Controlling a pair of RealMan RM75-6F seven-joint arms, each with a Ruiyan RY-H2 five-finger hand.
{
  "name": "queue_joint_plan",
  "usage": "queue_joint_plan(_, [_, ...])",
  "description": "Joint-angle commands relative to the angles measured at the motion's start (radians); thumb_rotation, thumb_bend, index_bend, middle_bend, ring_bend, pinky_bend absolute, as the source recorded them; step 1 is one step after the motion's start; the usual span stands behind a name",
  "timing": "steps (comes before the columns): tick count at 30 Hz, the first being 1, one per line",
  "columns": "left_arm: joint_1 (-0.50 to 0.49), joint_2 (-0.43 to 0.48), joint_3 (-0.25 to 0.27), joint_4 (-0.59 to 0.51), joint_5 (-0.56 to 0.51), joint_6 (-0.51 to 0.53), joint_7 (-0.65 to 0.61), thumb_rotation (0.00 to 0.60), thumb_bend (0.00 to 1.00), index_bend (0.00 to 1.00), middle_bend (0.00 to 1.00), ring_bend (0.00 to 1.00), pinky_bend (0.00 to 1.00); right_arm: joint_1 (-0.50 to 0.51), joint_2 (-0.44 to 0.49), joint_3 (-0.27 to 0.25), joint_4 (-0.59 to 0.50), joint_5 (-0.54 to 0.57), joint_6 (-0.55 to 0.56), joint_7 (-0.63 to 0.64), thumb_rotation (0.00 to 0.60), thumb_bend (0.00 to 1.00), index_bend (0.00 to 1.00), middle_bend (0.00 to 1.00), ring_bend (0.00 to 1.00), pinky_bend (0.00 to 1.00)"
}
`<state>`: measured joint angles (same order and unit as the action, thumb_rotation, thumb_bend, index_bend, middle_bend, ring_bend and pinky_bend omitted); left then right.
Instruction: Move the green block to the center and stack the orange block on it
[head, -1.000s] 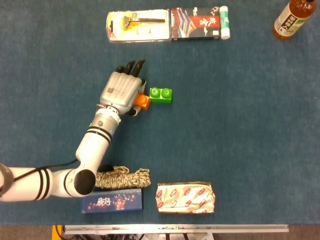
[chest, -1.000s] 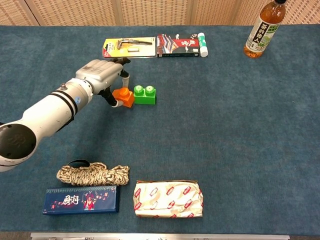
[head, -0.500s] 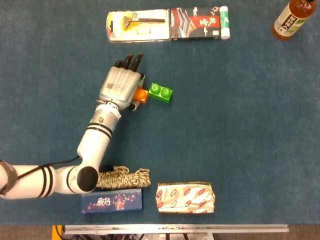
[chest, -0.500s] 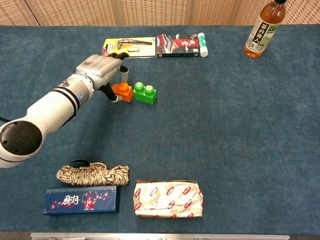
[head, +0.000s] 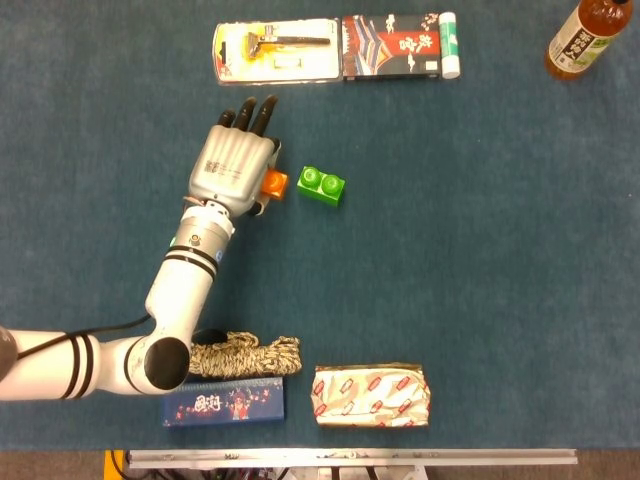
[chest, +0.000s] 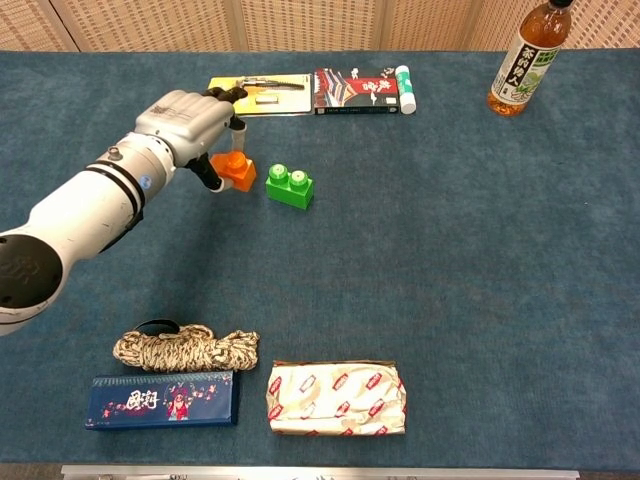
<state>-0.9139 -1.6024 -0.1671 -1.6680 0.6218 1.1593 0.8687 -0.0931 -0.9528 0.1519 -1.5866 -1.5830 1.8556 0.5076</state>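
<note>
My left hand (head: 235, 168) (chest: 188, 122) pinches the small orange block (head: 274, 184) (chest: 233, 170) between thumb and a finger and holds it lifted off the cloth, while its other fingers stretch toward the far edge. The green two-stud block (head: 321, 186) (chest: 290, 187) lies on the blue cloth just right of the orange block, slightly turned, with a small gap between them. The hand covers most of the orange block in the head view. My right hand is not visible in either view.
A razor pack (head: 276, 51) and a dark box with a white tube (head: 400, 45) lie at the far edge. A tea bottle (head: 586, 38) stands far right. Near me sit a rope coil (head: 245, 354), a blue box (head: 224, 405) and a foil packet (head: 372, 395).
My left hand has risen and drawn back to the left with the orange block, opening a gap to the green block. The green block turned slightly and now rests alone.
</note>
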Motion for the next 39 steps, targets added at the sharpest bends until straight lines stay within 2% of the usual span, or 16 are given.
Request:
queue_joint_plan(1, [-0.013, 0.015, -0.018, -0.026, -0.020, -0.001, 0.011, 0.600, 0.26, 0.54, 0.01, 0.00, 0.16, 0.000, 0.000, 0.000, 0.001, 0.001, -0.001, 0.001, 0.600, 0.28, 0.31, 0.20, 0.00, 0.02])
queue_joint_plan(5, [-0.029, 0.026, -0.038, -0.040, -0.047, -0.016, 0.010, 0.600, 0.26, 0.54, 0.01, 0.00, 0.16, 0.000, 0.000, 0.000, 0.002, 0.001, -0.002, 0.002, 0.600, 0.28, 0.31, 0.20, 0.00, 0.02])
queue_joint_plan(10, [-0.053, 0.070, -0.086, -0.081, -0.143, -0.096, -0.031, 0.600, 0.26, 0.54, 0.01, 0.00, 0.16, 0.001, 0.001, 0.001, 0.002, 0.003, -0.005, 0.005, 0.600, 0.28, 0.31, 0.20, 0.00, 0.02])
queue_joint_plan(13, [-0.067, 0.084, -0.096, -0.089, -0.165, -0.125, -0.051, 0.600, 0.26, 0.55, 0.01, 0.00, 0.16, 0.002, 0.001, 0.001, 0.002, 0.002, -0.008, 0.003, 0.600, 0.28, 0.31, 0.20, 0.00, 0.02])
queue_joint_plan(21, [-0.111, 0.078, -0.084, -0.058, -0.175, -0.193, -0.091, 0.600, 0.26, 0.55, 0.01, 0.00, 0.16, 0.004, 0.002, -0.001, 0.001, 0.000, -0.013, 0.002, 0.600, 0.28, 0.31, 0.20, 0.00, 0.02])
queue_joint_plan(28, [-0.125, 0.060, -0.054, -0.002, -0.070, -0.240, -0.153, 0.600, 0.26, 0.55, 0.01, 0.00, 0.16, 0.004, 0.006, 0.000, 0.002, 0.006, -0.016, 0.011, 0.600, 0.28, 0.31, 0.20, 0.00, 0.02])
queue_joint_plan(32, [-0.128, 0.038, -0.038, 0.037, -0.021, -0.238, -0.176, 0.600, 0.26, 0.55, 0.01, 0.00, 0.16, 0.004, 0.005, -0.001, 0.003, 0.003, -0.016, 0.014, 0.600, 0.28, 0.31, 0.20, 0.00, 0.02])
queue_joint_plan(39, [-0.148, 0.005, -0.025, 0.098, -0.031, -0.222, -0.173, 0.600, 0.26, 0.55, 0.01, 0.00, 0.16, 0.009, 0.005, -0.004, 0.002, 0.001, -0.026, 0.009, 0.600, 0.28, 0.31, 0.20, 0.00, 0.02])
